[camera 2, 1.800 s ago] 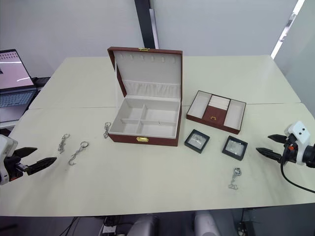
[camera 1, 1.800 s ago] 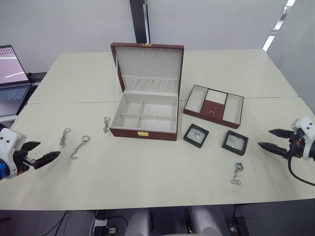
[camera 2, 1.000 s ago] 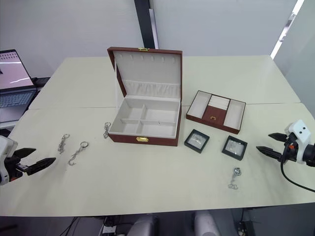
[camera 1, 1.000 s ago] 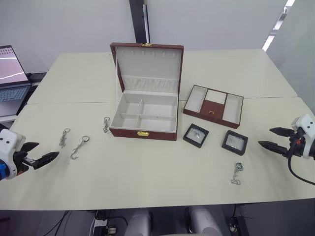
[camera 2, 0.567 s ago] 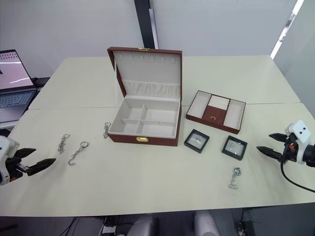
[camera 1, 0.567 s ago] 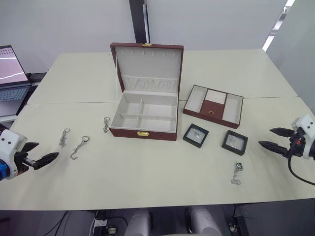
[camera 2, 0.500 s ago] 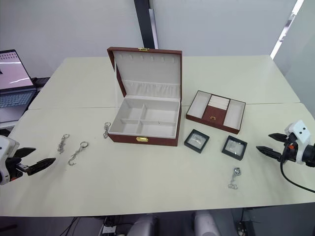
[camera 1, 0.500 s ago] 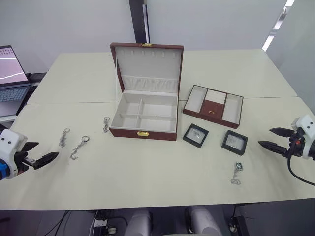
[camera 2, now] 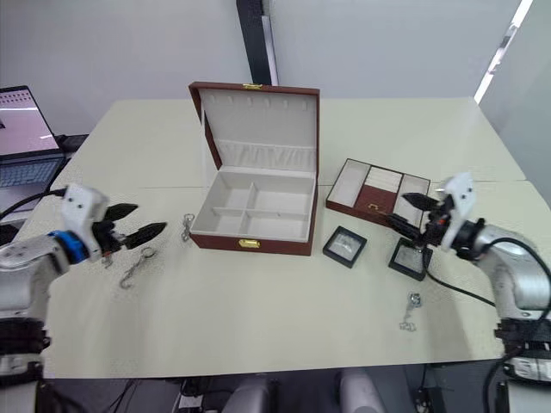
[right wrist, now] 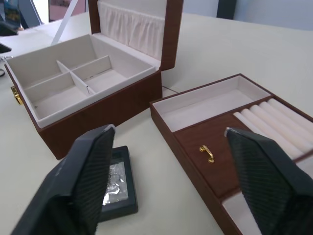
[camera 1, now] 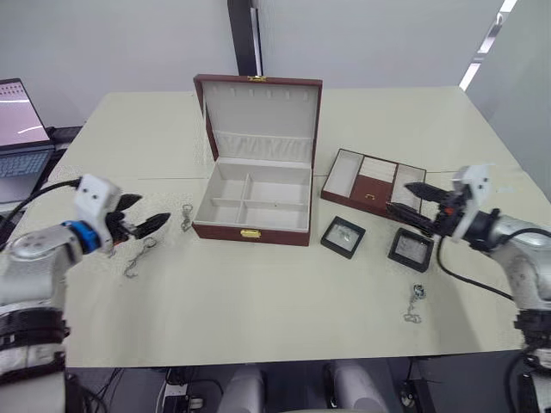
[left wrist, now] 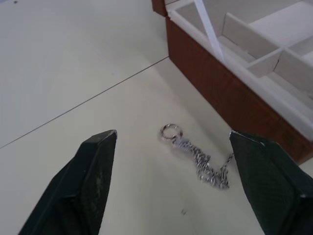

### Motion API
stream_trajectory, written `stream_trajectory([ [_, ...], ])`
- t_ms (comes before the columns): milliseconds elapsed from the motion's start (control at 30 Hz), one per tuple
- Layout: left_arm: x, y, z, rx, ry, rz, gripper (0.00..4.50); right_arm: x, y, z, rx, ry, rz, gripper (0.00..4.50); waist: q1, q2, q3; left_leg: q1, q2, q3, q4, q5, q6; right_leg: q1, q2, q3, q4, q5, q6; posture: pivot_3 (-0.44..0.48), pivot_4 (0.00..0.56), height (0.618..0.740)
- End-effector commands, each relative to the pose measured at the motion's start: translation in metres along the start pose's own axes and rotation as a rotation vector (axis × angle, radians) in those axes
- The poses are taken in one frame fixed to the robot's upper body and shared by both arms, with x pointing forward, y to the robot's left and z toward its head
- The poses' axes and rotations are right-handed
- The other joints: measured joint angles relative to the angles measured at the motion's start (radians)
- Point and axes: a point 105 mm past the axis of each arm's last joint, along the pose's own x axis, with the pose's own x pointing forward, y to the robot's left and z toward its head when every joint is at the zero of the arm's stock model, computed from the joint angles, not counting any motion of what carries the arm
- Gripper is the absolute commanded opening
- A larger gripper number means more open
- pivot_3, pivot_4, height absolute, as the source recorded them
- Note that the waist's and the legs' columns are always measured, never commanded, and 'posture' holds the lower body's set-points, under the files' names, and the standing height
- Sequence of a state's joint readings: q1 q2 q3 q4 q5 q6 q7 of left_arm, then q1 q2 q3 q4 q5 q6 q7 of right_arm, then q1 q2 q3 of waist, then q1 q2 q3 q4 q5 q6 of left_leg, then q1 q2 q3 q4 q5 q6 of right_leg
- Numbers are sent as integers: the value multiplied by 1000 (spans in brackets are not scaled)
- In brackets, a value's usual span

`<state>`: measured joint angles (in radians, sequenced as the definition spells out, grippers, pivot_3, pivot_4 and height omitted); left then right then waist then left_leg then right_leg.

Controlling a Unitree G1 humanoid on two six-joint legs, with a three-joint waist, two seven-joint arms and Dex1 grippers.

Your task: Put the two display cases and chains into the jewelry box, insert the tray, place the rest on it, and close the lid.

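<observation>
Between my left jaws (left wrist: pixel 168 183), spread wide and holding nothing, lies a chain (left wrist: pixel 198 157) on the cream surface (camera 1: pixel 258 301), just beside the left wall of the jewelry box (camera 1: pixel 251 231). My left arm hangs low over that surface, with two more chains near it: one with a ring (camera 1: pixel 139 256) toward me and another (camera 1: pixel 112 244) partly hidden under my wrist.

My right jaws (right wrist: pixel 168 188) are also wide open and empty, hovering at the near right end of the tray (camera 1: pixel 373 184), over the right display case (camera 1: pixel 411 249). Seen from my right wrist, the other display case (right wrist: pixel 116 183) sits close to the box's front right corner, with the tray's ring rolls and brown flap with its gold tab beyond it. Both cases rest flat on the surface, near each other but apart.

A fourth chain (camera 1: pixel 414 305) lies toward me from the right case.

The box stands mid-surface, its lid (camera 1: pixel 259 118) upright and open, the divided cream compartments bare. A laptop (camera 1: pixel 19 129) sits at the far left.
</observation>
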<state>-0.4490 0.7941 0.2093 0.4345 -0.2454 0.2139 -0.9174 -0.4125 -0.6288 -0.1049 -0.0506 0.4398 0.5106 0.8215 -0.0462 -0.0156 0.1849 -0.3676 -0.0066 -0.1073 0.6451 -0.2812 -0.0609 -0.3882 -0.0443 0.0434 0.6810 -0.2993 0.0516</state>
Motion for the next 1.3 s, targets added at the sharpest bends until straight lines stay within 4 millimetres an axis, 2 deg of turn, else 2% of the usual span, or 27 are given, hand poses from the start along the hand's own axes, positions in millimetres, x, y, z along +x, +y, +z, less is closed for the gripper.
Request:
stream_trajectory([
  [33,10,6,3,28,11,33,2651,23,7,-1,-65,52,-23,2459,-4,0,0,0,0,0,0,0,0,0,0,0,0,0,0,0,150,740],
  [167,24,1,-1,45,28,25,1349,48,16,-10,-85,100,-15,1335,-8,0,0,-1,0,0,0,0,0,-1,0,0,1,0,0,0,150,740],
  [200,27,-1,-2,44,29,20,1170,54,18,-13,-92,114,-12,1173,-9,0,0,-1,0,0,1,0,0,-1,0,0,1,0,0,0,150,740],
  [333,36,-13,-5,45,39,-22,0,73,36,-19,-105,148,47,129,-10,0,0,-1,0,-1,0,0,0,-1,0,0,1,0,0,0,150,740],
  [467,40,-19,-13,45,61,-40,0,92,56,-23,-109,157,98,26,-11,0,0,-1,0,-1,1,0,0,-1,0,-1,1,0,0,0,150,740],
  [700,45,-41,-17,29,67,-136,0,110,73,-21,-109,150,146,26,-11,-1,0,-1,0,-1,1,0,0,-1,0,-1,1,0,0,0,150,740],
  [967,46,-62,-11,-2,43,-218,0,104,72,-20,-108,144,169,26,-11,-1,0,-1,0,-2,1,0,0,-1,0,-1,1,0,0,0,150,740],
  [1300,41,-87,-10,-18,57,-303,0,91,84,-24,-77,151,229,26,-10,-1,0,-1,0,-2,1,0,0,-1,0,-1,1,0,0,0,150,740],
])
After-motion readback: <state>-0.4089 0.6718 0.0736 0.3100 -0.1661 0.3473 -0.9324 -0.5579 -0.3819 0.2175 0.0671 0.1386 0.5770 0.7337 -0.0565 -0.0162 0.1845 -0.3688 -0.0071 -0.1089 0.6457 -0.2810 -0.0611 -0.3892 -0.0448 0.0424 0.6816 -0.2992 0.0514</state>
